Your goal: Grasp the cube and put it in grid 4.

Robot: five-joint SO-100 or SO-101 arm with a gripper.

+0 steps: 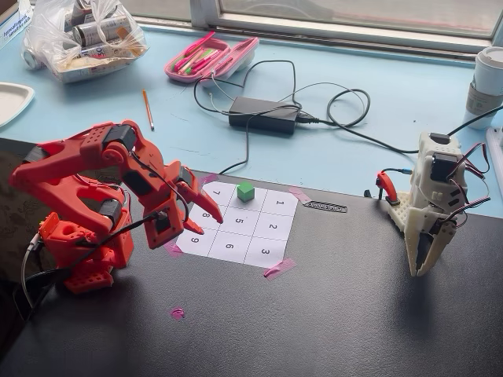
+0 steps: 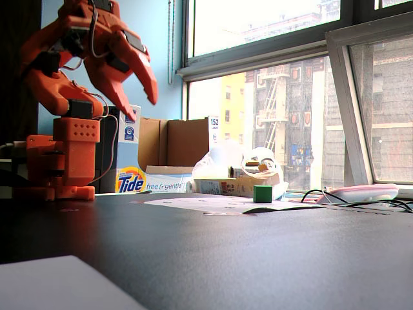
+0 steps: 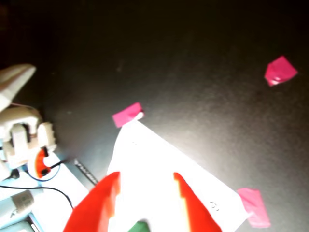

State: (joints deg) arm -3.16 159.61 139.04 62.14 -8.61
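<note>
The green cube rests on the white numbered sheet, in the top-row cell between 7 and 1. That cell is grid 4, and the cube covers its numeral. My red gripper hangs open over the sheet's left edge near cells 7 and 8, apart from the cube and holding nothing. In the other fixed view the gripper is raised well above the table, far left of the cube. The wrist view shows both red fingers spread over the bright sheet, with the cube at the bottom edge between them.
A white arm stands at the right on the black table. Behind the sheet lie a power adapter with cables, a pink pencil case, a pencil and a plastic bag. Pink tape holds the sheet's corners.
</note>
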